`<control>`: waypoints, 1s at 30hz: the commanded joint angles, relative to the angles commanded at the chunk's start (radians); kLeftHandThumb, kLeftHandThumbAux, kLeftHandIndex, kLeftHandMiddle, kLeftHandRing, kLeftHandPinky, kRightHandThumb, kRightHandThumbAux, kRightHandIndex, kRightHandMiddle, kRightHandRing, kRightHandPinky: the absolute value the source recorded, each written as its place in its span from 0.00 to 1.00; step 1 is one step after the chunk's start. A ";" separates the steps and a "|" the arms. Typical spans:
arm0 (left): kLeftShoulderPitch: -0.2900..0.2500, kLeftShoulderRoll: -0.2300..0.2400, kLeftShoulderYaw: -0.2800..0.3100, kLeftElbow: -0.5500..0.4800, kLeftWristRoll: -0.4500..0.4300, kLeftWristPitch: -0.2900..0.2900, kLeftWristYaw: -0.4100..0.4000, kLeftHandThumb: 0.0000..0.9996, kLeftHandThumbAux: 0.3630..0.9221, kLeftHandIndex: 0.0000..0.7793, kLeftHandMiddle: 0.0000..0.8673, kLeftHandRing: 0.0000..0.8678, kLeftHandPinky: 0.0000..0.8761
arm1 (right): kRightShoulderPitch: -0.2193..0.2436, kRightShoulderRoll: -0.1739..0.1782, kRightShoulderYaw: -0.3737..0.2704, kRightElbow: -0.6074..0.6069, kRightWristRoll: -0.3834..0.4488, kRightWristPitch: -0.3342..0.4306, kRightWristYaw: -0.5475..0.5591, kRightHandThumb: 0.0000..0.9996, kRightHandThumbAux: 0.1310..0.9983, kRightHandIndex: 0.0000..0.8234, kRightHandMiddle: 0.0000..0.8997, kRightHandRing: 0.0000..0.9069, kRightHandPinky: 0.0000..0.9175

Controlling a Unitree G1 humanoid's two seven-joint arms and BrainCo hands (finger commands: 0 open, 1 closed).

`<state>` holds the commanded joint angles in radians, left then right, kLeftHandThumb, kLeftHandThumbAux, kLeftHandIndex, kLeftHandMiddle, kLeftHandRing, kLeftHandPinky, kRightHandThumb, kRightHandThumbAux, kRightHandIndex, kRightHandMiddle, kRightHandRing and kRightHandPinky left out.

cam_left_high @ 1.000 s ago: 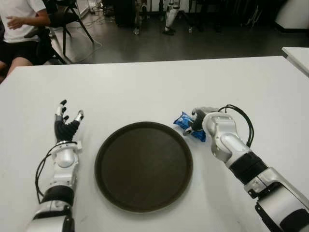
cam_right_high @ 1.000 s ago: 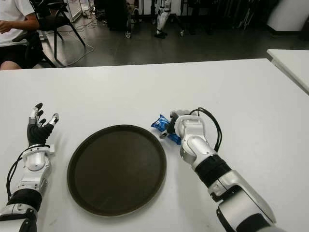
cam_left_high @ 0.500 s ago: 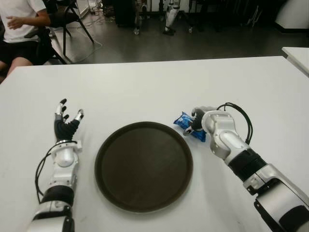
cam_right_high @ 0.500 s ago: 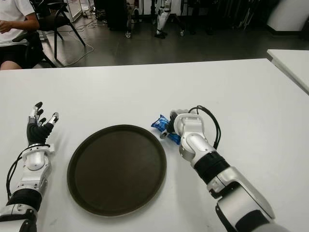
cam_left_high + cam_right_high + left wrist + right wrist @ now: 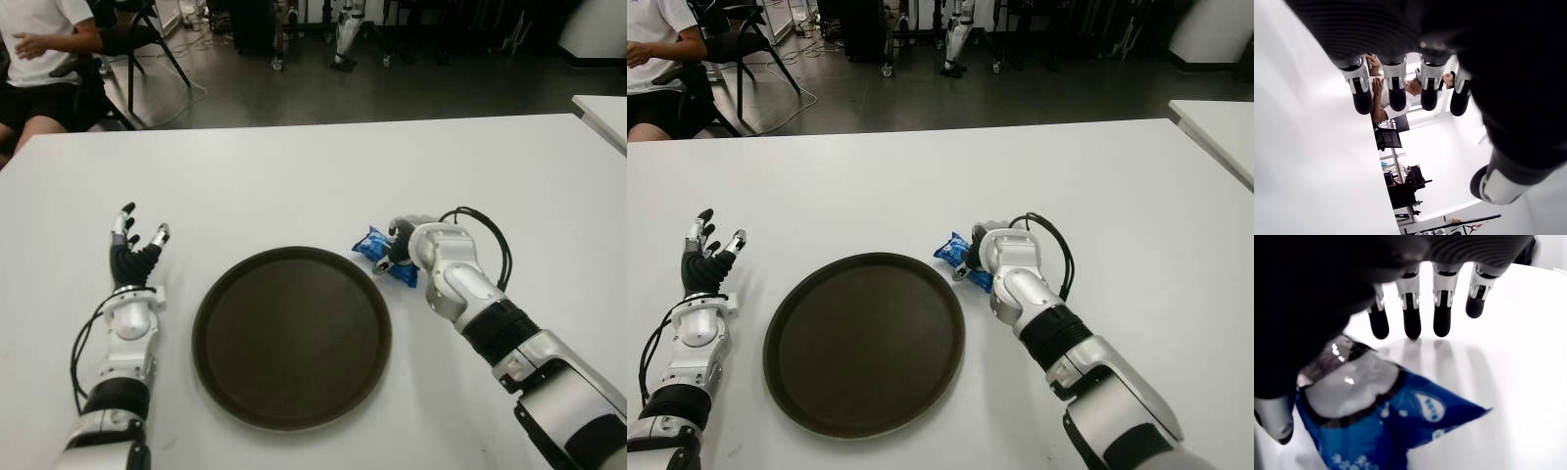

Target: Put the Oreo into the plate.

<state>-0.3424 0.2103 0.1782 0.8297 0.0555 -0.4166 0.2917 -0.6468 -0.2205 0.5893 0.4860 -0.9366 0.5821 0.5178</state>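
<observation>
The Oreo is a blue packet [image 5: 376, 246] lying on the white table just off the right rim of the round dark brown plate [image 5: 292, 336]. My right hand [image 5: 401, 238] hovers over the packet's right end. In the right wrist view the fingers [image 5: 1411, 308] reach straight down, their tips at the table beyond the packet [image 5: 1400, 426], and the thumb sits at its other side. They are not closed on it. The plate holds nothing. My left hand [image 5: 132, 245] shows to the left of the plate, fingers spread.
A person [image 5: 39, 49] sits on a chair beyond the table's far left corner. A second white table [image 5: 602, 110] starts at the right edge. Bare white tabletop [image 5: 294, 176] stretches behind the plate.
My right forearm has shifted very slightly; the hand stays over the packet. The packet, the plate and my left hand are where they were.
</observation>
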 joint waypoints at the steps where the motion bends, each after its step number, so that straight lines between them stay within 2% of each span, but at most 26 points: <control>1: 0.000 0.000 -0.001 0.000 0.001 0.002 0.001 0.03 0.56 0.03 0.01 0.00 0.01 | 0.000 0.002 -0.001 0.003 0.001 0.000 -0.005 0.00 0.52 0.24 0.20 0.15 0.07; 9: -0.003 0.002 0.002 0.004 0.006 0.016 0.005 0.02 0.56 0.04 0.03 0.00 0.02 | -0.010 -0.002 0.007 0.024 0.009 -0.015 0.005 0.00 0.52 0.29 0.23 0.18 0.08; 15: -0.002 0.004 0.003 0.002 0.007 0.020 0.005 0.02 0.56 0.04 0.03 0.00 0.02 | -0.006 -0.002 0.007 0.022 0.006 -0.012 -0.007 0.00 0.52 0.26 0.22 0.16 0.05; 22: -0.001 0.004 0.003 0.002 0.007 0.009 0.001 0.02 0.58 0.04 0.03 0.00 0.02 | -0.001 -0.001 0.001 0.022 0.011 -0.017 -0.031 0.00 0.54 0.26 0.23 0.18 0.06; 26: 0.000 0.003 0.003 0.002 0.005 0.003 -0.003 0.03 0.58 0.03 0.03 0.00 0.01 | 0.003 0.001 -0.003 0.028 0.017 -0.022 -0.064 0.00 0.55 0.26 0.25 0.22 0.19; 30: 0.001 0.003 0.002 0.000 0.005 -0.007 -0.007 0.03 0.59 0.03 0.02 0.00 0.01 | 0.020 0.012 -0.022 0.058 0.032 -0.047 -0.183 0.00 0.55 0.24 0.25 0.26 0.28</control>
<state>-0.3412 0.2132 0.1799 0.8302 0.0603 -0.4234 0.2850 -0.6270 -0.2087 0.5670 0.5438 -0.9042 0.5354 0.3351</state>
